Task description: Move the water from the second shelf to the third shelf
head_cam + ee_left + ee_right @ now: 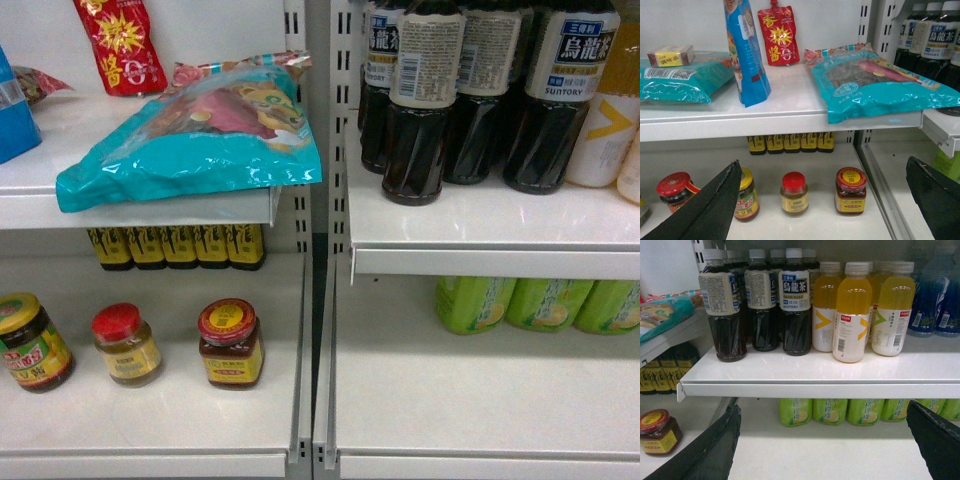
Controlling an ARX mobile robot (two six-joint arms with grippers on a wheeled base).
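Below the oolong bottles (795,305), bare shelf edge (815,389), left claw (825,200) and right claw (822,440) spread wide.

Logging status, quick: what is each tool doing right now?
Left tool: open, holding nothing.
Right tool: open, holding nothing.

Left upper shelf (150,210): I see a teal snack bag (195,135) overhanging the front edge, a red sauce pouch (120,45) behind it.
Left lower shelf: three jars, yellow-lidded jar (32,342), red-capped jar (125,345), red-lidded sauce jar (230,343); yellow-label dark bottles (175,247) at back.
Right upper shelf (490,250): Suntory oolong tea bottles (480,90), a yellow drink bottle (610,110) at the right edge.
Right lower shelf: green bottles (535,303) at back.
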